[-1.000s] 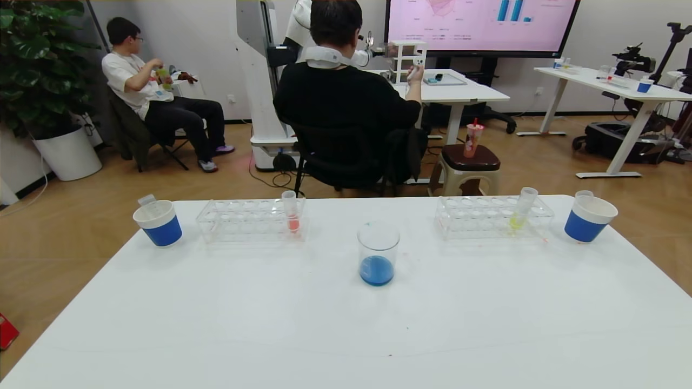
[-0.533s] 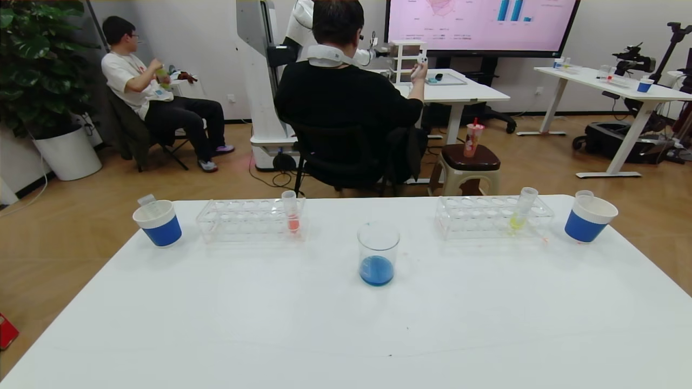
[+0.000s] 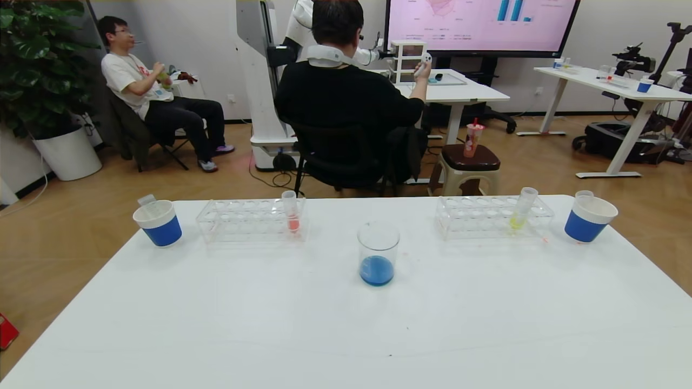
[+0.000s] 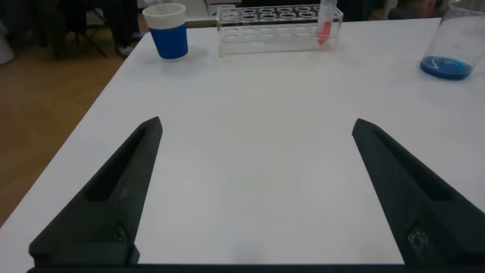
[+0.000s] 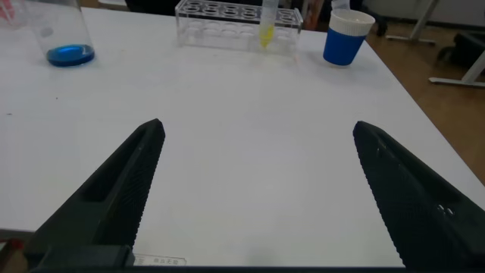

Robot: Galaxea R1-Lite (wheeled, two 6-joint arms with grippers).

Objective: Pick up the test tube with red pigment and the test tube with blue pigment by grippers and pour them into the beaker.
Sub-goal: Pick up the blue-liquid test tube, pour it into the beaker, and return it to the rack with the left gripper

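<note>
Red tube (image 4: 325, 29) stands upright in the rack (image 4: 277, 29) at one o'clock from the wide-open left gripper (image 4: 258, 189), the nearer arm; right gripper (image 5: 261, 193) also gapes wide.

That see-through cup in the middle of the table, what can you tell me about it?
The beaker is a clear, straight-sided round cup, glass or plastic by its look, standing upright on the white table between the two clear tube racks, nearer the robot than either. A shallow pool of bright blue liquid covers its bottom; the rest is empty. Nothing touches it but the tabletop, and neither hand is near it.
</note>
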